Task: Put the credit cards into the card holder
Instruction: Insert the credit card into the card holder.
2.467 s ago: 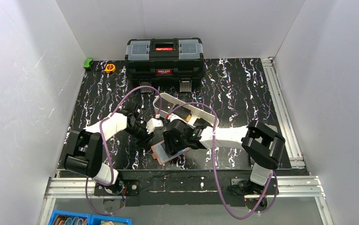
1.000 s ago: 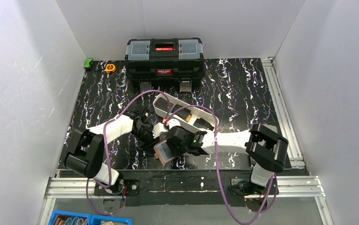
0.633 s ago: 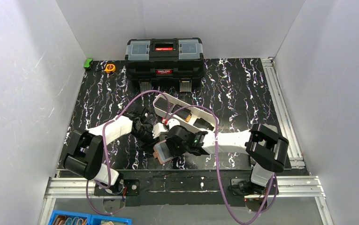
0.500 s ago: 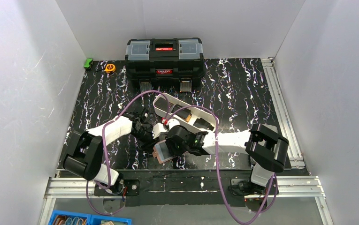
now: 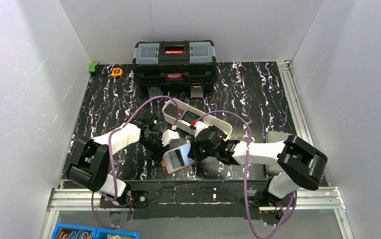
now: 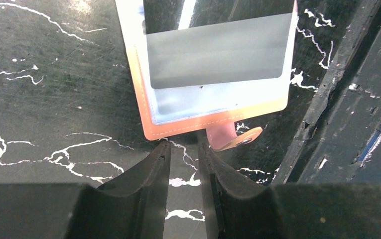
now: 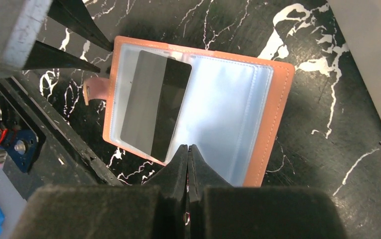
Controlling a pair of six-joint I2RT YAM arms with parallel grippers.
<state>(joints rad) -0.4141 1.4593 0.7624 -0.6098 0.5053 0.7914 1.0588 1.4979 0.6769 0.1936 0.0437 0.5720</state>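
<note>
The tan-pink card holder (image 5: 168, 167) lies open and flat near the table's front edge, its clear sleeves facing up (image 7: 228, 109). One credit card (image 7: 153, 112), grey with a black stripe, rests on its left half, also seen from the left wrist (image 6: 218, 55). My right gripper (image 7: 188, 148) is shut with nothing in it, hovering over the holder's near edge (image 5: 194, 152). My left gripper (image 6: 184, 147) is slightly open, its tips at the holder's orange edge (image 6: 178, 130) beside the snap tab (image 6: 233, 137); only table shows between them.
A long white oval tray (image 5: 178, 107) with dark objects sits just behind the arms. Behind it stands a black toolbox (image 5: 174, 59), with a yellow tape measure (image 5: 117, 72) and a green item (image 5: 94, 66) at the back left. The table's front rail (image 6: 337, 99) runs beside the holder.
My right gripper has shut and pulled back to the right off the holder, uncovering the card that lies on it. The left gripper has stayed at the holder's edge.
</note>
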